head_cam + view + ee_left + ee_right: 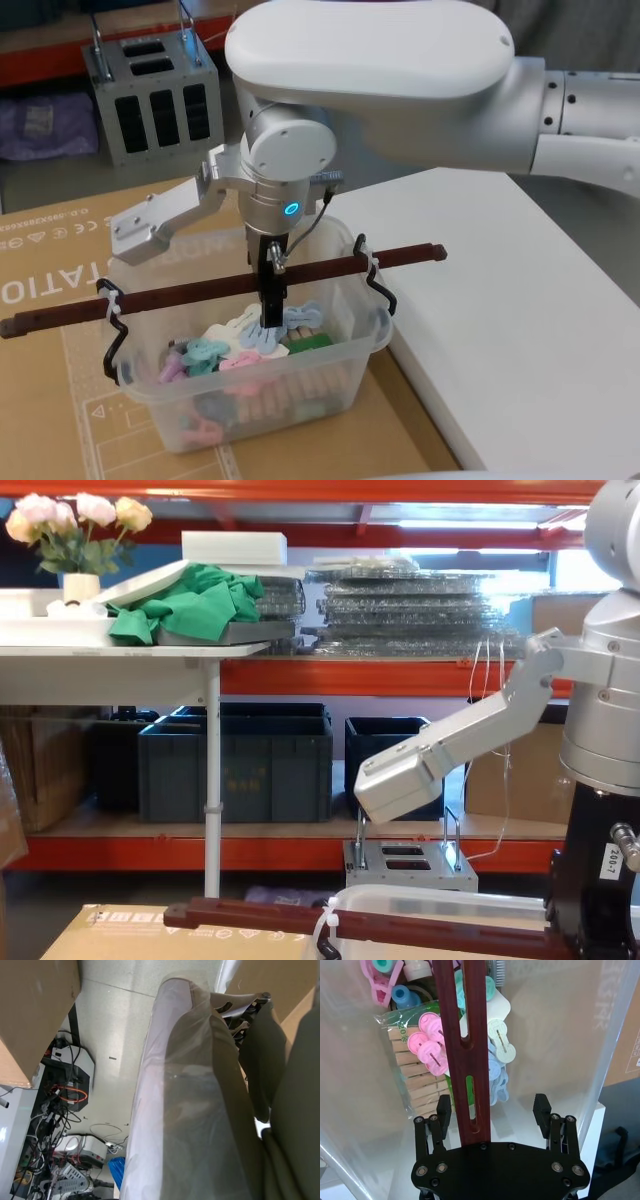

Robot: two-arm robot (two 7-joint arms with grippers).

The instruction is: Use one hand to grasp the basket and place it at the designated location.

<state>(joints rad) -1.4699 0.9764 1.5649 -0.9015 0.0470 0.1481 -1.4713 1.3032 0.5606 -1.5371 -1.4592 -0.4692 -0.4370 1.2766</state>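
The basket (340, 385) is a translucent milky tub that stands on a flat cardboard box. It holds pastel clips and wooden clothes pegs (420, 1085). Its long reddish-brown bar handle (170, 296) spans the top and is tied on with white zip ties (113, 312). My right arm reaches down over the tub's middle. Its black gripper (272, 318) straddles the handle. In the right wrist view this gripper (492, 1102) is open. The handle (470, 1060) runs between the fingers (443, 1108) with a gap on each side. The chest view shows the handle (400, 926) and the basket's rim (450, 898) low down.
The cardboard box (60, 280) under the basket spreads to the left and the front. A white table (500, 300) lies directly to the right of the tub. A grey metal crate (155, 100) stands on the floor behind. Dark blue crates (235, 760) sit on a far shelf.
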